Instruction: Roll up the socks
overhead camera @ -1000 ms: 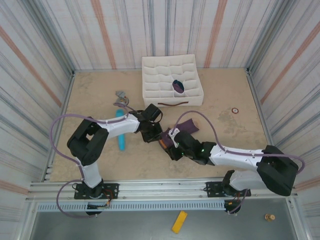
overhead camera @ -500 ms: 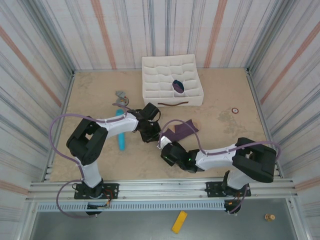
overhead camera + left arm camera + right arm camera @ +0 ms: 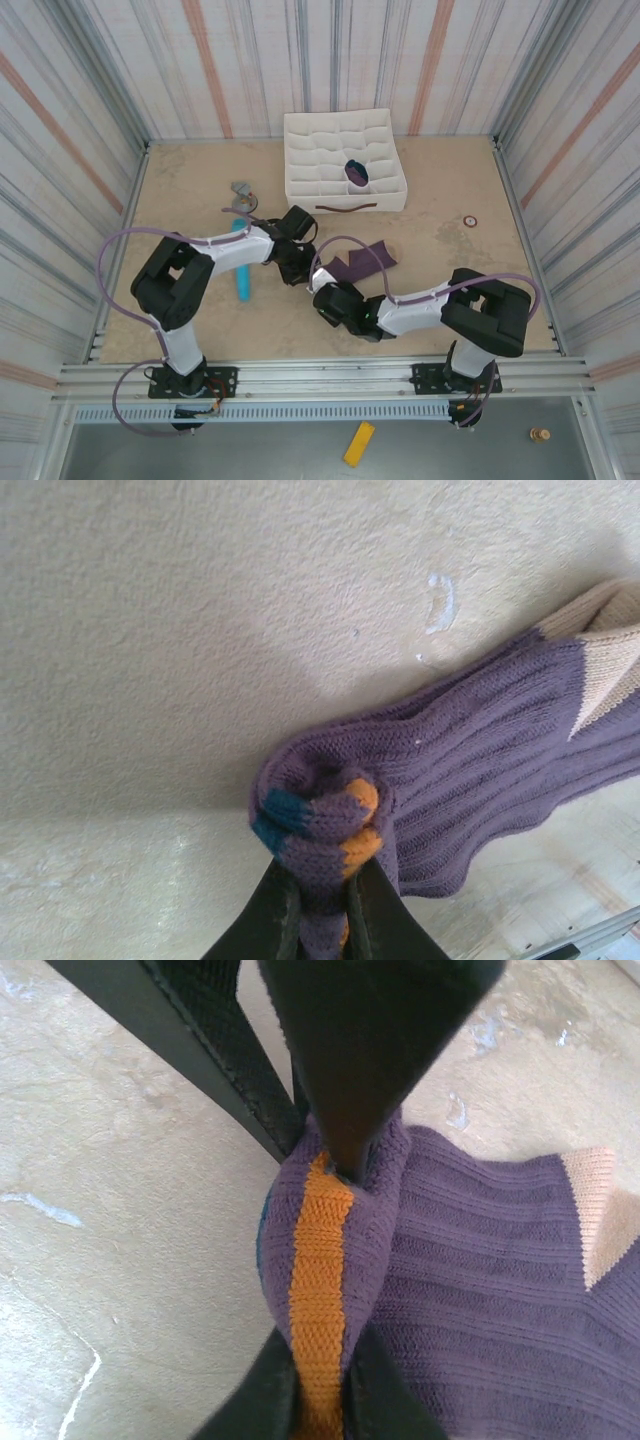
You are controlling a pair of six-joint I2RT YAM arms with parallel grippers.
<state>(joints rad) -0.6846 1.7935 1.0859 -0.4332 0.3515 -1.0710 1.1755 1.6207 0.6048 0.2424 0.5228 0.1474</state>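
Socks: 2 purple knit socks (image 3: pixel 362 262) lie on the table (image 3: pixel 450 250) mid-scene, near of the white box (image 3: pixel 343 162). Their left end is wound into a small roll (image 3: pixel 320 815), and the rest lies flat, trailing right.
Left gripper: we see the left gripper (image 3: pixel 322 905) closed on the roll, a finger on each side.
Right gripper: the right gripper (image 3: pixel 318 1380) is clamped on the same roll, across its orange band (image 3: pixel 318 1260) and opposite the left fingers.
Handling: we judge the knit soft, light, limp and stretchy. It is neither fragile nor slippery, but likely to spring loose once let go.
Where to hold: we would grip the roll itself, across its thickness, so the layers stay wound. The flat part gives little purchase for turning.
Risk: with 2 grippers pinching 1 small bundle, fingers may snag the knit or bump each other, and freeing either could let the roll unwind.
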